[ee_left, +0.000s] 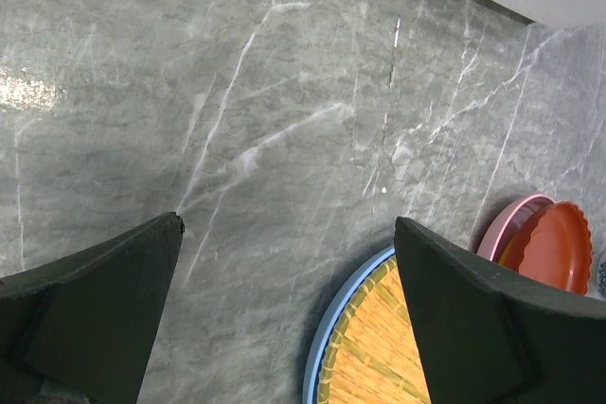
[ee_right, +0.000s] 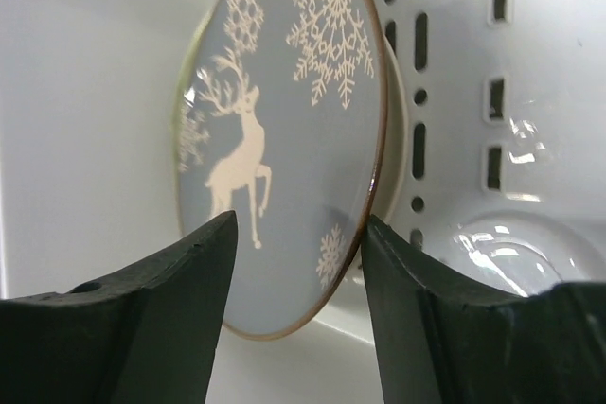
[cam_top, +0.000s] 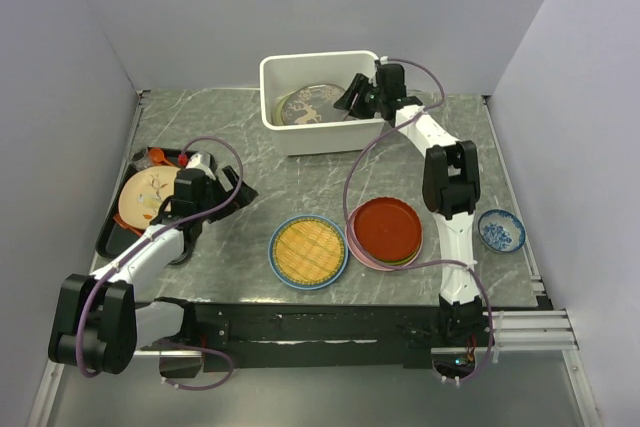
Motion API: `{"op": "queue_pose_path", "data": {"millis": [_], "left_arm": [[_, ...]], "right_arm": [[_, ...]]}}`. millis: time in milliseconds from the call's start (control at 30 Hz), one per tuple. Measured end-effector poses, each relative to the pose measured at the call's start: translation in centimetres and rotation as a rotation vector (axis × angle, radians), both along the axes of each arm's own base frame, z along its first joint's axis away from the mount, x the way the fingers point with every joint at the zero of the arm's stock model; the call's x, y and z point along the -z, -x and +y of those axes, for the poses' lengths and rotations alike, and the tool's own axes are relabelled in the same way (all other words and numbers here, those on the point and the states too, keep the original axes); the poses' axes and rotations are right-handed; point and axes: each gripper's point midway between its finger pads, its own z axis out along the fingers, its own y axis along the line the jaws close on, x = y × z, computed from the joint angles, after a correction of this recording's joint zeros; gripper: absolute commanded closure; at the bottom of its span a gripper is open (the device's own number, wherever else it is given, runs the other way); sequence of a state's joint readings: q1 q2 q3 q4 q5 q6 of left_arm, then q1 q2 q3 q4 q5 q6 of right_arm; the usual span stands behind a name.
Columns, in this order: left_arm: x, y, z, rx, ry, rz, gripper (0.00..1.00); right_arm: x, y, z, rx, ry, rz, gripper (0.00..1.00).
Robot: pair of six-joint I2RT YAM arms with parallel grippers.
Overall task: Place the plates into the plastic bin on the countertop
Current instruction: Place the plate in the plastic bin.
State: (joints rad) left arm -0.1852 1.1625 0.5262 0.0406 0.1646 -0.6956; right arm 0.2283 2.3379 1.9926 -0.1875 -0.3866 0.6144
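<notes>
The smooth, round grey reindeer plate [ee_right: 284,139] sits in the white plastic bin [cam_top: 310,137]. The right gripper [ee_right: 298,224] is open, holding nothing. The left gripper [ee_left: 289,222] is wide open above the marble countertop [ee_left: 237,92], near a woven yellow disc [ee_left: 369,347].

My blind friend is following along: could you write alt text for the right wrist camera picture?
A grey plate with a white reindeer and snowflakes sits in the white plastic bin, between the two dark fingers of the open tool.
</notes>
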Motion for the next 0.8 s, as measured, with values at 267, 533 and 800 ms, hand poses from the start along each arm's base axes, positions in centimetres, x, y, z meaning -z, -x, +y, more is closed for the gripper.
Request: {"op": "queue_pose_path", "data": {"millis": [267, 533, 800], "left_arm": [[0.0, 0.1, -0.1, 0.007, 0.004, 0.001, 0.01], [0.0, 0.1, -0.3, 0.015, 0.009, 0.002, 0.01], [-0.3, 0.3, -0.3, 0.018, 0.008, -0.002, 0.01]], "right_arm": [[0.1, 1.5, -1.8, 0.046, 0.130, 0.029, 0.33], [-5.5, 1.2, -4.6, 0.143, 0.255, -0.100, 0.29], [-8.6, 2.0, -2.7, 0.112, 0.254, -0.189, 0.28]]}}
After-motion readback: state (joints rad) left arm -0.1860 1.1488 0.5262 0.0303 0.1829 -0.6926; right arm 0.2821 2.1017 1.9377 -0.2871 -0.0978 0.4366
